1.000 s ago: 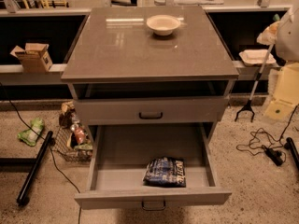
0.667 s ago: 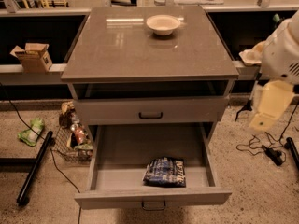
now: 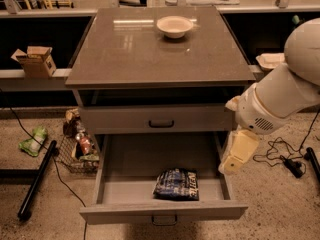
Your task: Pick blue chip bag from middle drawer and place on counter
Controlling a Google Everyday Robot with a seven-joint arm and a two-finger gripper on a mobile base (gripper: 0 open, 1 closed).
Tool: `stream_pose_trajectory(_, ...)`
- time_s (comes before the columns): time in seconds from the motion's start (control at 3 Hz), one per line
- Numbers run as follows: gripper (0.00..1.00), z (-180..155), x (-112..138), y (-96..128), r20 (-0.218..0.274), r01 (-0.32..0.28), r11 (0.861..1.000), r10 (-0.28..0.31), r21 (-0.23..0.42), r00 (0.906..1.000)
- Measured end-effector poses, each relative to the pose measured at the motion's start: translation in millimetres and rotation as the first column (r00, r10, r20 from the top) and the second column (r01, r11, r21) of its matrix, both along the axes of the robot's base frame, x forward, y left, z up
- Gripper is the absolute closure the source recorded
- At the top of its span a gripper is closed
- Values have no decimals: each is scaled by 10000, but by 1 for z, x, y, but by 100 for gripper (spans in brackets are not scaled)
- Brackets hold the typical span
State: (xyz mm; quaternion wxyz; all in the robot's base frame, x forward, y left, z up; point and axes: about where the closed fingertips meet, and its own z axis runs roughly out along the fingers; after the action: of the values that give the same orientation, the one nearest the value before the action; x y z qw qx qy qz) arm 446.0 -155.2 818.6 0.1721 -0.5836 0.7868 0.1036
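The blue chip bag lies flat in the open middle drawer, near its front and right of centre. The drawer is pulled fully out, and its small loop pull shows at the bottom edge. The counter is the glossy grey-brown cabinet top above it. My white arm reaches in from the right. Its pale beige gripper hangs over the drawer's right rim, to the right of the bag, above it and apart from it.
A white bowl stands at the back of the counter. The shut upper drawer has a black bar handle. A cardboard box, a green packet, a wire basket of snacks and a black pole are on the left. Cables lie on the floor at the right.
My arm has swung in from the right edge, leftward and down, bringing the gripper to the drawer's right rim. The bag, drawer and bowl have not moved.
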Motion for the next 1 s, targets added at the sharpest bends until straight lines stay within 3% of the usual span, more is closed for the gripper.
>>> stream_pose_trajectory(0.33, 0, 0, 0, 0, -2, 0, 10000, 0, 0, 10000)
stream_pose_trajectory(0.67, 0, -55, 3, 0, -557, 99, 9999, -94, 84, 9984)
stream_pose_trajectory(1.0, 0, -136, 7, 5, -1049, 136, 9996, -111, 230, 9944)
